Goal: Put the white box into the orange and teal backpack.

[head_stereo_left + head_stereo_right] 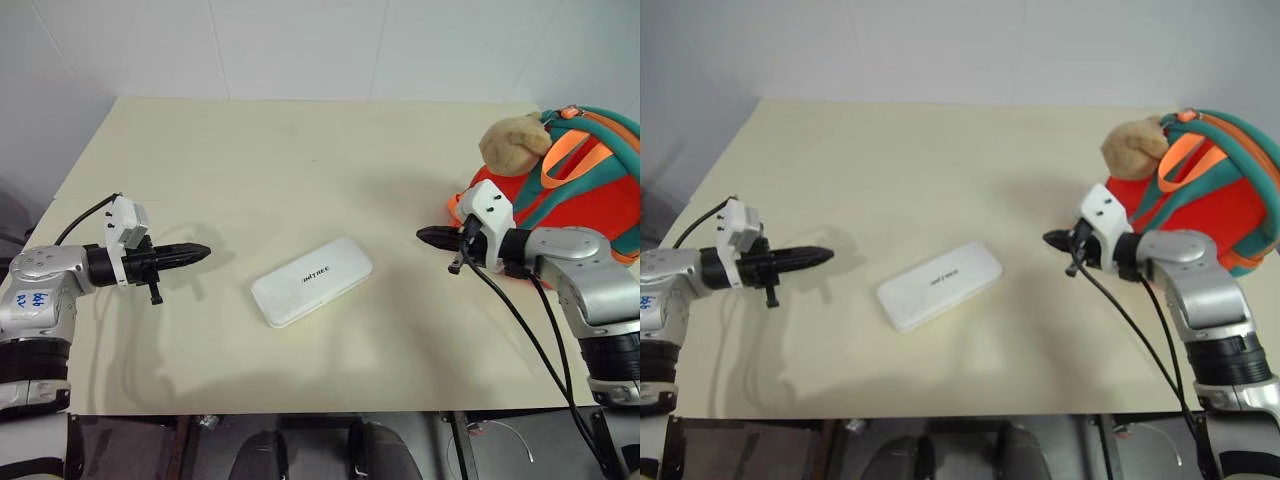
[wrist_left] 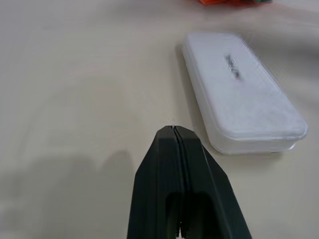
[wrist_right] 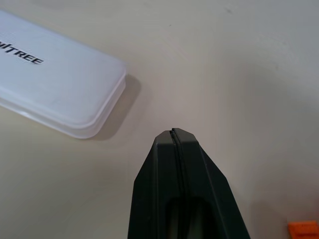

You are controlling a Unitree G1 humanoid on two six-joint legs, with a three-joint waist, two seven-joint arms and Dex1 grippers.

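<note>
The white box [image 1: 311, 282] lies flat on the cream table, near its front middle, with dark lettering on its lid. It also shows in the left wrist view as the box [image 2: 243, 92] and in the right wrist view as the box [image 3: 55, 84]. My left gripper [image 1: 203, 251] hovers to the left of it, shut and empty, pointing at it. My right gripper [image 1: 422, 234] hovers to its right, shut and empty too, just in front of the orange and teal backpack [image 1: 585, 185]. The backpack stands at the table's right edge with a tan plush toy [image 1: 513, 142] on it.
The table [image 1: 300, 160] reaches back to a white wall, and its front edge runs close below the box. Black cables hang from my right wrist over the table's front right corner.
</note>
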